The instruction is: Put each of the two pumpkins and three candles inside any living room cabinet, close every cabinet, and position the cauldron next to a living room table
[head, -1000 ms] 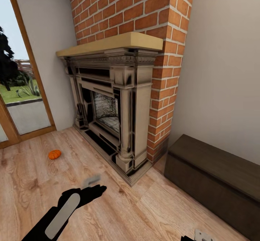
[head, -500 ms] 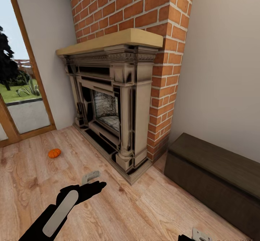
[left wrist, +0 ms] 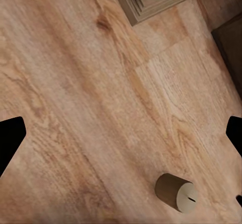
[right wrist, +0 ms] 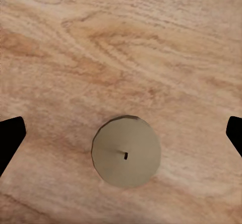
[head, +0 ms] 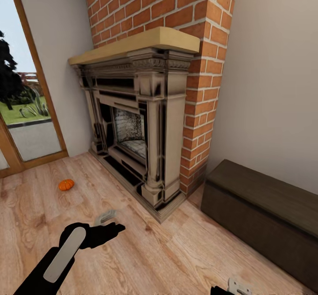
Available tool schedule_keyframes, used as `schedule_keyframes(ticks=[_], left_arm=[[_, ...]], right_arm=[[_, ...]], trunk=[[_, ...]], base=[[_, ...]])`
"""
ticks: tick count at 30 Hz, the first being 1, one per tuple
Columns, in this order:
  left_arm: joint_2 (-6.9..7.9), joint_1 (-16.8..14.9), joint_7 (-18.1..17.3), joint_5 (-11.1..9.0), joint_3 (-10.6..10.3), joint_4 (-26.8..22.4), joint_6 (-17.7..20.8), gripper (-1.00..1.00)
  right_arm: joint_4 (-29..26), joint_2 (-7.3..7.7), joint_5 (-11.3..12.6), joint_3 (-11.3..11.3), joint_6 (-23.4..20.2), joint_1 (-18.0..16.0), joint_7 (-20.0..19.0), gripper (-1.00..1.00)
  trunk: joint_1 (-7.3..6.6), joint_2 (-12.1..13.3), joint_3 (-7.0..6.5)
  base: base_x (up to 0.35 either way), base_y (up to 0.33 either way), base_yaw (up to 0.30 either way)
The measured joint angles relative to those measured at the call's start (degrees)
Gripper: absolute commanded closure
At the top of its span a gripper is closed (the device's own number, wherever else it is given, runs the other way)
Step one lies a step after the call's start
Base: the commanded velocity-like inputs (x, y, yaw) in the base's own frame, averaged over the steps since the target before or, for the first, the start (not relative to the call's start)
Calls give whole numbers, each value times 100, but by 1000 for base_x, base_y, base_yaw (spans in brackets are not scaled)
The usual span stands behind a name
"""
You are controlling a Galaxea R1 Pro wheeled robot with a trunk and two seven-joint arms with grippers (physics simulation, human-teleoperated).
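directly under the right gripper, wide open and empty, a candle stands upright on the floor: probably light, rigid, slightly slick, best pinched across its round sides. left gripper also open, empty; pumpkin at mid-left of the head frame.

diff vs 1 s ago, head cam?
The left tool pulled back toward the robot, holding nothing. The whole view shifted slightly, so the head camera moved. The pumpkin lies on the wood floor as before, the cabinet stays closed, and nothing was gripped or released.
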State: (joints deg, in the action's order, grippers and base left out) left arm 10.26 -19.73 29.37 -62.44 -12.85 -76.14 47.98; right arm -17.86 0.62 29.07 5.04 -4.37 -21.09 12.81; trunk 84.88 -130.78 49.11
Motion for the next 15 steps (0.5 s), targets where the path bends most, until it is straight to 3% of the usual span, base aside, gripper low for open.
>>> schedule_keyframes(ticks=[15], left_arm=[[-25,0,0,-24,23,0,55,-100]], right_arm=[[-1,-9,-1,1,29,0,-6,-100]], trunk=[[330,-602,269]], base=[[0,0,0]])
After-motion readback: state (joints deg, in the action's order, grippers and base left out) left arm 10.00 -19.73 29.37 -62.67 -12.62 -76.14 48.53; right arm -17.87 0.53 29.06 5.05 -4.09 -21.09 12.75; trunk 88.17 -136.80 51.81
